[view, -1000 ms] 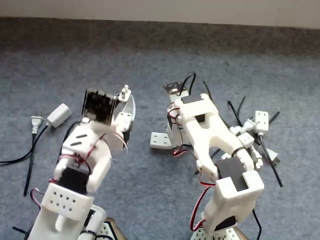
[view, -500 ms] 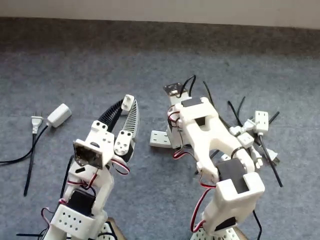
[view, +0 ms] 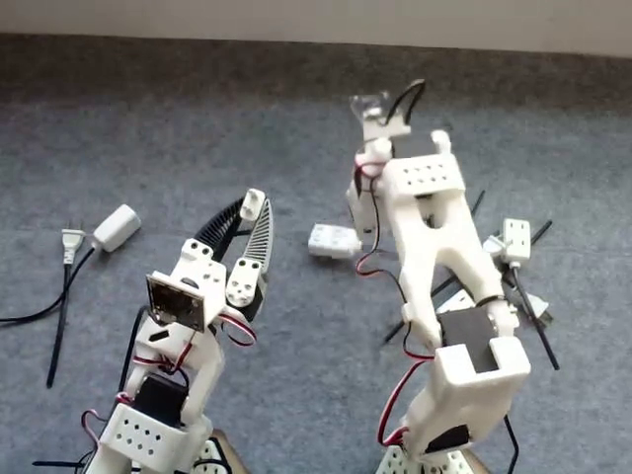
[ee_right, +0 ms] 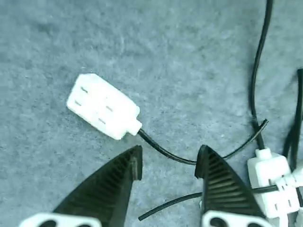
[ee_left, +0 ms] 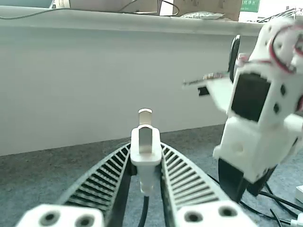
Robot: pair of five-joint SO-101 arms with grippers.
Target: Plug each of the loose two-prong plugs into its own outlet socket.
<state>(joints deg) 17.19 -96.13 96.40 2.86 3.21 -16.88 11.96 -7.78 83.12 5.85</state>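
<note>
Comes down to the white outlet socket (ee_right: 102, 106) and how it sits to the right jaws: lying flat on the grey counter (ee_right: 189, 56) just beyond the two tips, off toward one tip rather than centred in the gap, slotted face turned up. Long axis slanted across the line of the jaws, with the black cord (ee_right: 163, 151) leaving the end nearer the tips and running under the gap between them. Right jaws spread wide, gripping nothing, hanging above the counter and clearly the closer pair to the socket. Mating half over at the other arm: a white two-prong plug (ee_left: 145, 142) pinched at the tips of the left jaws, prongs pointing up, across the line of the level jaws. Seen from above, raised off the counter and off to one side of the socket, near but not touching. Probably calls for steadying the socket with the right jaws before bringing prongs to slots; hard to judge whether prongs and slots line up. Farther out from the left jaws, another loose plug (view: 69, 242) beside a small white block (view: 117, 227); beyond the right jaws, a tangle of more white sockets (view: 513, 240) and dark cords.
</note>
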